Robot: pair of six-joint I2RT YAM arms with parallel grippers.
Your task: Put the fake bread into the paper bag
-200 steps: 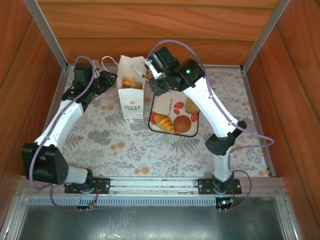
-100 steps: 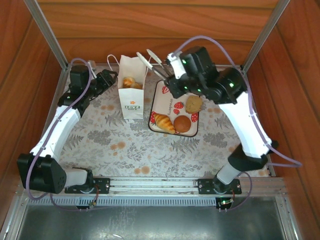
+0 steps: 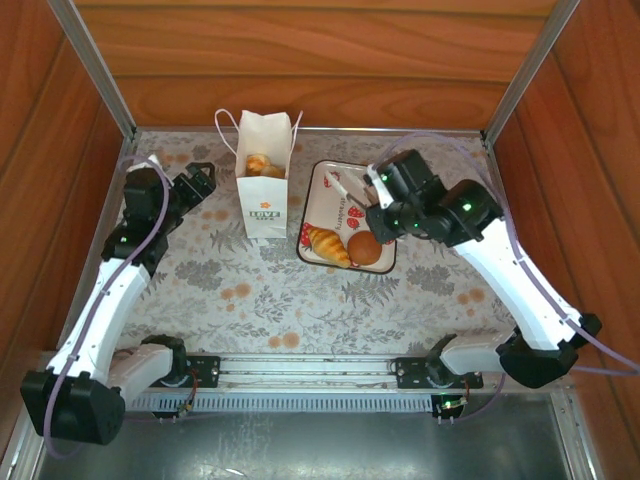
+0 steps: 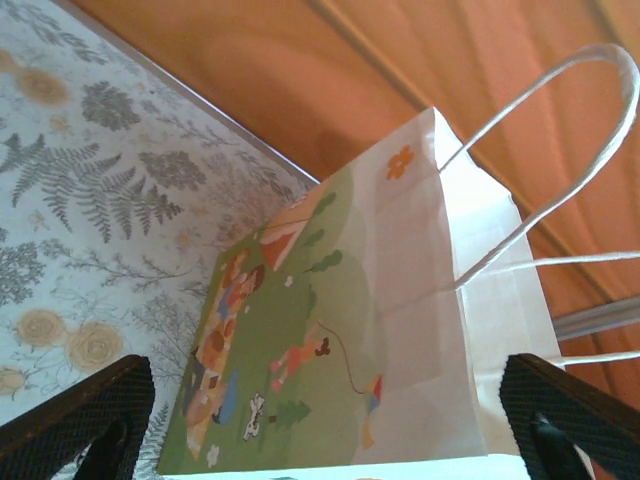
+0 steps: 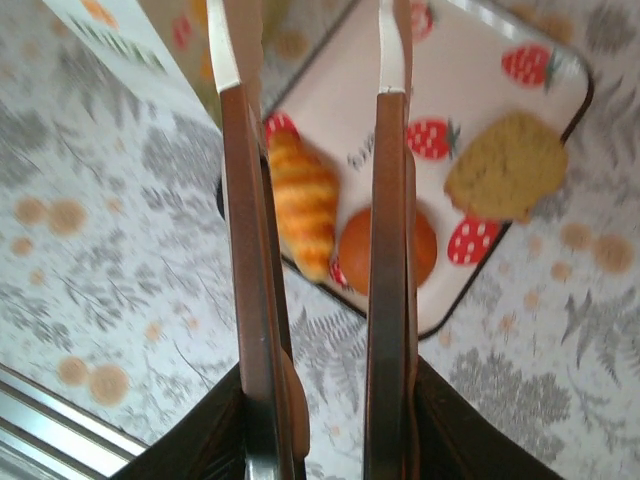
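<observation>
The small white paper gift bag (image 3: 265, 190) with loop handles stands upright straight ahead of the left gripper (image 3: 195, 180). That gripper's black fingers (image 4: 85, 415) are spread wide and hold nothing, and in the overhead view it sits near the bag's side but apart from it. At least one golden toy pastry (image 3: 260, 165) shows through the bag's open mouth, so part of the job looks done. How many more lie beneath it cannot be told. The right gripper (image 3: 385, 205) is closed to a narrow gap around what appear to be long brown tongs (image 5: 250, 250) with pale tips, and nothing is caught between the blades. It hangs over the white strawberry-print tray (image 5: 470, 75). A golden croissant (image 5: 300, 205) lies below and just right of the left blade. A round dark-brown bun (image 5: 385, 250) sits under the right blade, and a tan lumpy roll (image 5: 505, 165) is off to the right of the tongs. The bag is beyond the tong tips, up and to the left. By my reading the task is partway through, with three pieces on the tray left to lift across and drop in.
</observation>
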